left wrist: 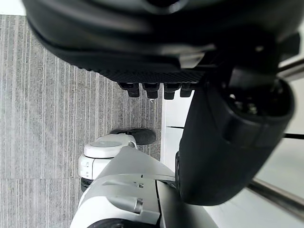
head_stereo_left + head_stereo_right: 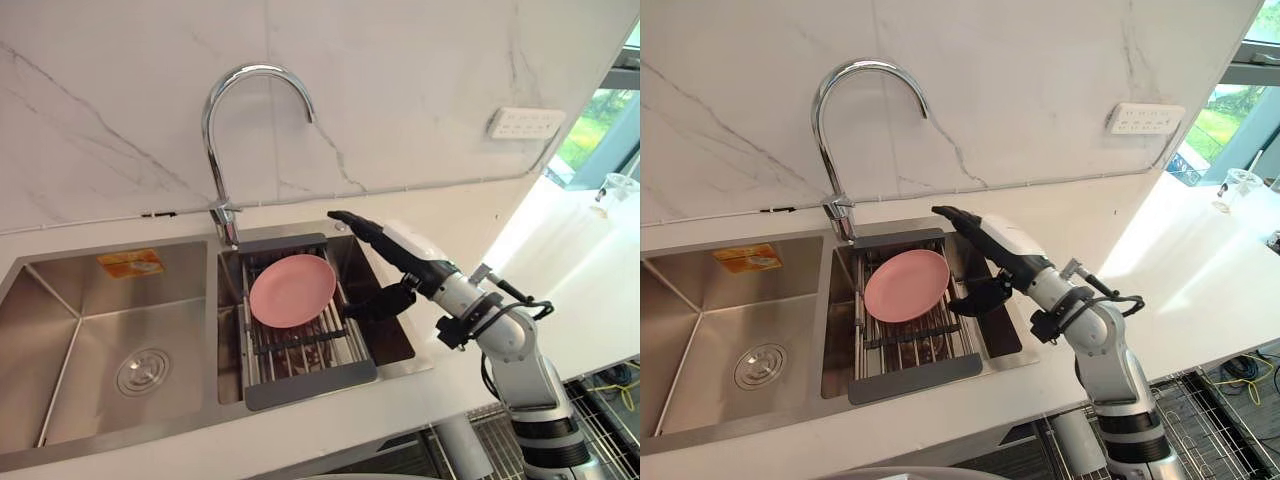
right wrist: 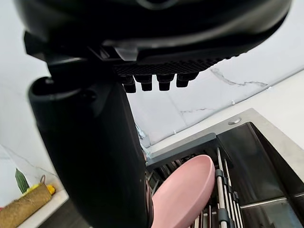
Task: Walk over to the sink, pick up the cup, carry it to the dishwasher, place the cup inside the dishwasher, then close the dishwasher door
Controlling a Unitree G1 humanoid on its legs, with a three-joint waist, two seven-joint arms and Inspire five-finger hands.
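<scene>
A: Cup location?

B: I can't find one in the sink [image 2: 60, 330]. The only candidate is a clear cup [image 2: 615, 187] at the desk's far right end by the window [image 2: 598, 125], well apart from either hand. Can't tell if anything sits under the plate.

A: Hands?

B: Right hand [image 2: 398, 250] hovers over the right basin, fingers straight and spread wide from the thumb, holding nothing. The thumb hangs low, just beside the rack [image 2: 310, 382] and near the pink plate [image 2: 292, 290]. Left hand [image 1: 156, 42] hangs over the grey carpet floor [image 1: 47, 118], fingers relaxed, nothing in them.

A: Risks?

B: My read:
- **Plate:** this is the main risk. It leans tilted on the rack bars, so a sweep toward it or a careless drop could tip it and send it clattering into the basin.
- **Wrong target:** the hand could close on the wrong thing, since no cup shows where it's aimed.
- **Faucet:** the faucet [image 2: 212, 130] arches over the rack's back edge, so a sloppy lift could clip it.
- **Clear cup:** if that's the target, it's a long reach, and it looks thin and slippery.

A: Surface, room?

B: White glossy desk [image 2: 560, 280], with strong daylight on its right part. The sink is double steel; the left basin has a round drain and an orange sticker [image 2: 130, 263] on its back wall. Behind is a white marble-look wall [image 2: 100, 100] with a socket strip [image 2: 525, 123] on it.
</scene>
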